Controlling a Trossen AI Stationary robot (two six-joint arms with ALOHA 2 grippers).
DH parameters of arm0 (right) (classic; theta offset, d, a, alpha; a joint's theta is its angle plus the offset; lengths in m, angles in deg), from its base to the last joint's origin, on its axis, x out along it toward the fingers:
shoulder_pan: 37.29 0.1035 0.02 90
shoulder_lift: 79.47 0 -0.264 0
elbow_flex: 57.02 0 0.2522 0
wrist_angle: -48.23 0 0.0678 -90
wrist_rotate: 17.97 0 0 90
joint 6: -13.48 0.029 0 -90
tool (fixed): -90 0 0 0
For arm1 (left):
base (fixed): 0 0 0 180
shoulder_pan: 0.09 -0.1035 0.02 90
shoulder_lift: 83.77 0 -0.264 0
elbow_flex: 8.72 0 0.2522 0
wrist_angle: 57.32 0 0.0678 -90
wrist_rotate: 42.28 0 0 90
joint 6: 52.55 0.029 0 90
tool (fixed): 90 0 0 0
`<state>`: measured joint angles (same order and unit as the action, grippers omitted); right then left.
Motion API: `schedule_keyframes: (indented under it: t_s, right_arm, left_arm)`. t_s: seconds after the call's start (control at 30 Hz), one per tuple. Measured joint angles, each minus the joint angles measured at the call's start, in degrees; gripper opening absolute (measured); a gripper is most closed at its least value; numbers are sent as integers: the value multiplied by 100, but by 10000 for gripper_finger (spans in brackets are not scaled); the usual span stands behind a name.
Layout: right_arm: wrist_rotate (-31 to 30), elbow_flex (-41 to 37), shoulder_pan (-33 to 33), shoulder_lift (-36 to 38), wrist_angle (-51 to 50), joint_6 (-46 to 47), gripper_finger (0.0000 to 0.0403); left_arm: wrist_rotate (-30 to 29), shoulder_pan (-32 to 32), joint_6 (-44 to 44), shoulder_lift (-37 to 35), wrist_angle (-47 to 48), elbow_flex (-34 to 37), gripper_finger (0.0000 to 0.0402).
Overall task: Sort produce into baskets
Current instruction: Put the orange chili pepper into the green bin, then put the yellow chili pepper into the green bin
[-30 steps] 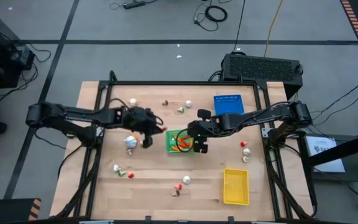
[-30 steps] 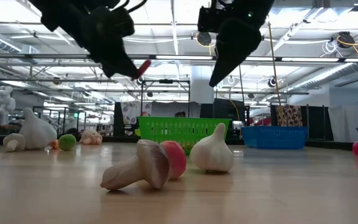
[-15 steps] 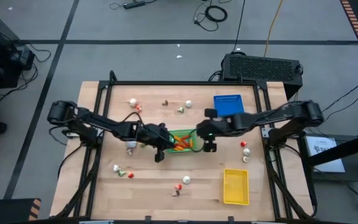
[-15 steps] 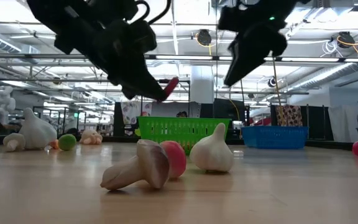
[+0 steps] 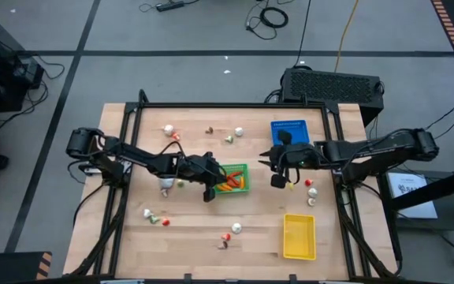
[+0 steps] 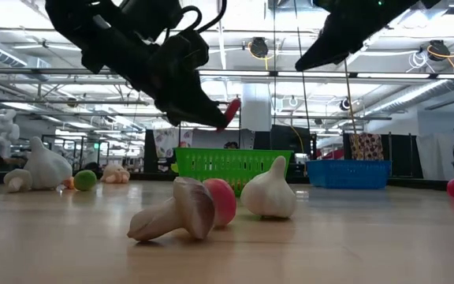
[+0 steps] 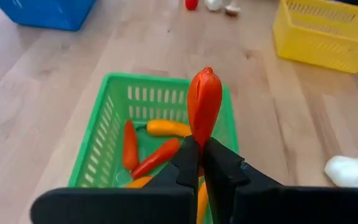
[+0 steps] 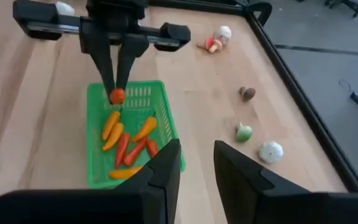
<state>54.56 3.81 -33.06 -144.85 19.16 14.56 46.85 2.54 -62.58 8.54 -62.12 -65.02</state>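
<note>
My left gripper (image 5: pixel 213 180) is shut on a small red pepper (image 7: pixel 204 102) above the left part of the green basket (image 5: pixel 241 169), which holds several orange and red peppers (image 7: pixel 160 140). The gripper and pepper (image 6: pixel 231 111) also show in the low view, above the green basket (image 6: pixel 227 166). My right gripper (image 5: pixel 279 172) is open and empty (image 8: pixel 197 163), raised between the green basket and the blue basket (image 5: pixel 289 131). The yellow basket (image 5: pixel 299 235) sits near the front right. My left gripper pinches the red pepper's lower end (image 7: pixel 199 142) between its two fingertips. The pepper sticks out past the fingertips, up at a steep angle to the fingers. The fingers come slanting down from the table's left. The pepper is lifted clear above the green basket.
Loose produce lies around: garlic (image 5: pixel 165 182) left of the green basket, pieces at the far side (image 5: pixel 231 136), near the front (image 5: pixel 231 231) and front left (image 5: pixel 153 214), and red and white pieces (image 5: pixel 310 189) at the right. In the low view a mushroom (image 6: pixel 172 213) and garlic (image 6: pixel 268 193) lie close.
My left gripper has carried the red pepper toward the table's right, up to the green basket's left part. My right gripper has moved from above the green basket toward the table's right edge, clear of the basket.
</note>
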Motion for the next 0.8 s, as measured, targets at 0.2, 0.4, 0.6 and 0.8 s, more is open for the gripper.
schedule_keyframes:
  t_s: [0.2,0.4,0.6,0.8]
  right_arm:
    - [434,0,2,-186,13,-10,89]
    - [435,0,0,-425,63,-22,89]
    - [435,0,0,-562,51,-47,89]
    - [413,0,0,-562,88,-47,89]
  left_arm:
    - [1,-91,-3,2,535,-35,60]
    - [16,-88,-2,-2,540,-35,113]
    - [36,-106,316,-292,1005,-214,134]
    - [-91,-106,1336,-894,3741,-1043,134]
